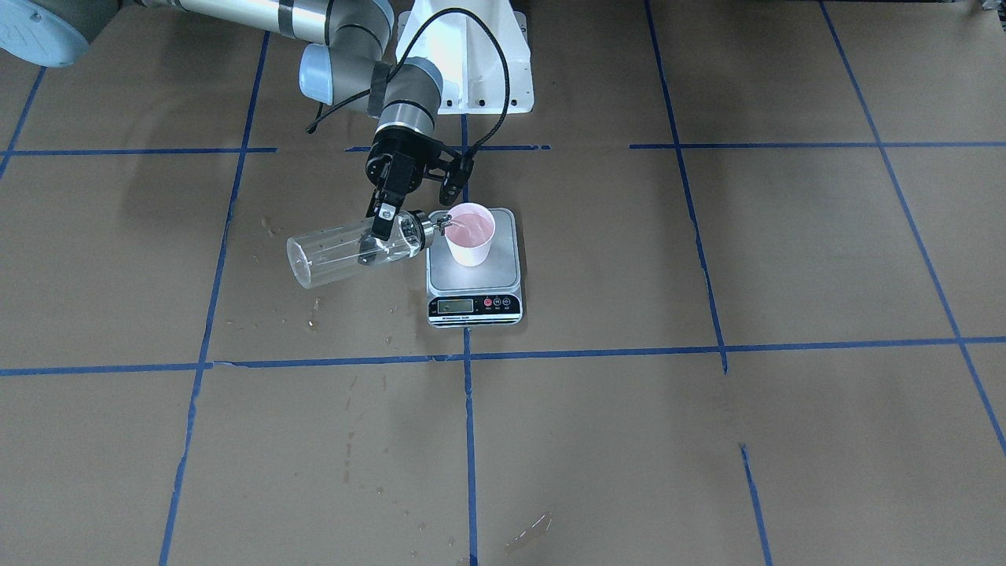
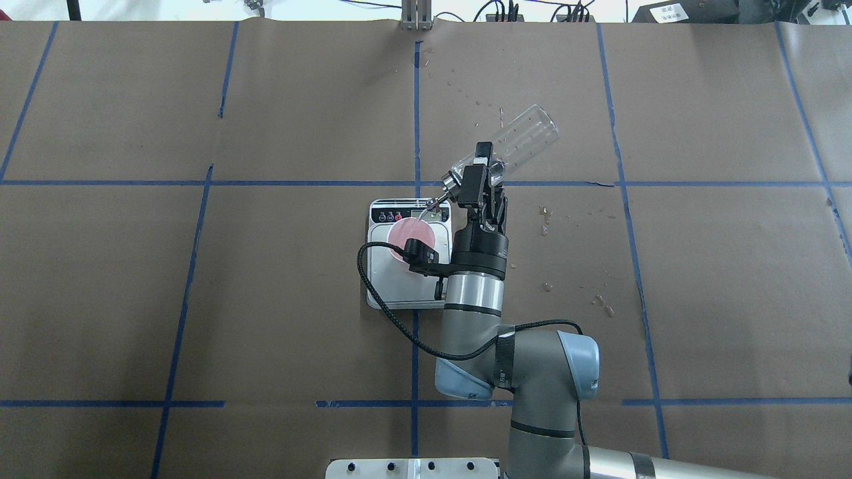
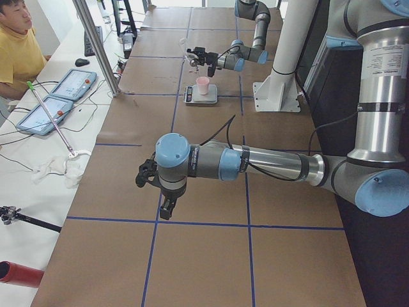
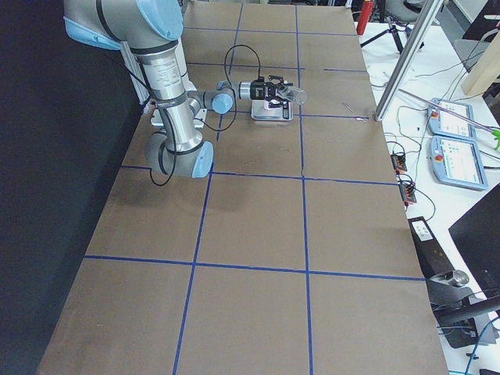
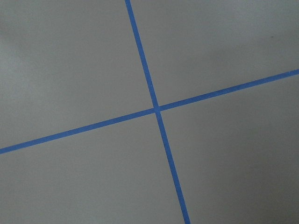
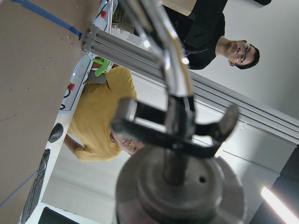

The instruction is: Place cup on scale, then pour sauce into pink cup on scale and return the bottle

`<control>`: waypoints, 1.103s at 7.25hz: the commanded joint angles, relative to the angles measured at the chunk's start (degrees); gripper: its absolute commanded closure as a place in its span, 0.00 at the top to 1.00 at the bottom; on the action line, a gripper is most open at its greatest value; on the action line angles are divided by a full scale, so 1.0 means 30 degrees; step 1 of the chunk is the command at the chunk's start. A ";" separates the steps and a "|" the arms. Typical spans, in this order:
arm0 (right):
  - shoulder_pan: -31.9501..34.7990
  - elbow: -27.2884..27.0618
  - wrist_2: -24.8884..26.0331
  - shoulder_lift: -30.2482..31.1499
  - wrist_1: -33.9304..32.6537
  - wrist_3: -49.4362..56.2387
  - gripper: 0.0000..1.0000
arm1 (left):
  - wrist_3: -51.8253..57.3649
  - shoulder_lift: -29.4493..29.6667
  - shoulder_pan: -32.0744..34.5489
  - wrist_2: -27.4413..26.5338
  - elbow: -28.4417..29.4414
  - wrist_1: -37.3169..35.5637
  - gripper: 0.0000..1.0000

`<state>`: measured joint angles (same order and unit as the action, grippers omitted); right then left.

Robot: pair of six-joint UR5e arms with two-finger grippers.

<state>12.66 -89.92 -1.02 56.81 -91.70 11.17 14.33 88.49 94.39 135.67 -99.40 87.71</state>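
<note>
The pale pink cup (image 1: 470,234) stands upright on the scale (image 1: 503,271), also in the overhead view, cup (image 2: 413,234) on scale (image 2: 399,289). My right gripper (image 1: 381,228) is shut on the clear glass bottle (image 1: 338,253) near its neck. The bottle is tipped almost flat, its silver spout (image 1: 438,223) at the cup's rim. The overhead view shows the same gripper (image 2: 476,176) and bottle (image 2: 522,140). The right wrist view shows the spout cap (image 6: 180,186) close up. My left gripper (image 3: 163,206) hangs over bare table far from the scale; I cannot tell if it is open.
The table is covered in brown paper with a blue tape grid (image 5: 156,109). Small wet spots (image 2: 544,229) lie to the right of the scale. The white robot base (image 1: 471,55) stands behind it. A person in yellow (image 3: 16,54) sits by tablets (image 3: 54,99) beyond the table's far edge.
</note>
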 commanded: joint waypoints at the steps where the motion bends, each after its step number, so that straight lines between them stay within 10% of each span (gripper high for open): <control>1: -0.0029 -0.0027 0.0571 0.0047 0.0011 0.0320 0.00 | 0.0000 -0.0023 0.0000 0.0009 0.0000 0.0000 1.00; 8: -0.0264 0.0003 0.1219 0.0047 0.0069 0.0672 0.00 | 0.0000 -0.0023 0.0000 0.0009 0.0000 0.0000 1.00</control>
<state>11.94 -89.92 2.60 56.95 -91.56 13.18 14.33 88.43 94.40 135.68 -99.40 87.71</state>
